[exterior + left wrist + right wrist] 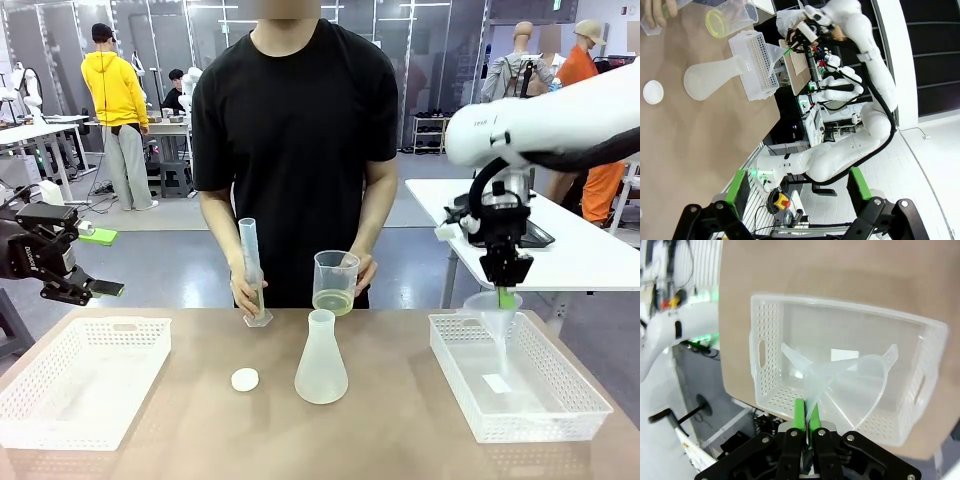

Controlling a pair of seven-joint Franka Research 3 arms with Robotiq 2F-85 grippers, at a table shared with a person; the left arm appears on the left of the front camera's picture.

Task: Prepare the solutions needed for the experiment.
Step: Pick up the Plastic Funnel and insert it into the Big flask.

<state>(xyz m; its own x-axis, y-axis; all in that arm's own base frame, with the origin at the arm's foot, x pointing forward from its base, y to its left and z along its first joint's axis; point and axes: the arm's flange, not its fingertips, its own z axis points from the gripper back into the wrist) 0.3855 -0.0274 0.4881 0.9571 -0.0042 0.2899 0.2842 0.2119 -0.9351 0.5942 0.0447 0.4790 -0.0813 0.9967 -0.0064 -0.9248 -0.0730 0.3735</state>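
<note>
Yellow-green solutions [333,301] in beaker [335,268], well apart from right end effector [507,290] clamped on funnel [492,306].

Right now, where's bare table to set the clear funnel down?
Free: brown tabletop between frosted conical flask and right white mesh basket; also between small white cap and left white basket, and the near edge. Crowded: far middle, clear cylinder and beaker held by the person.
</note>
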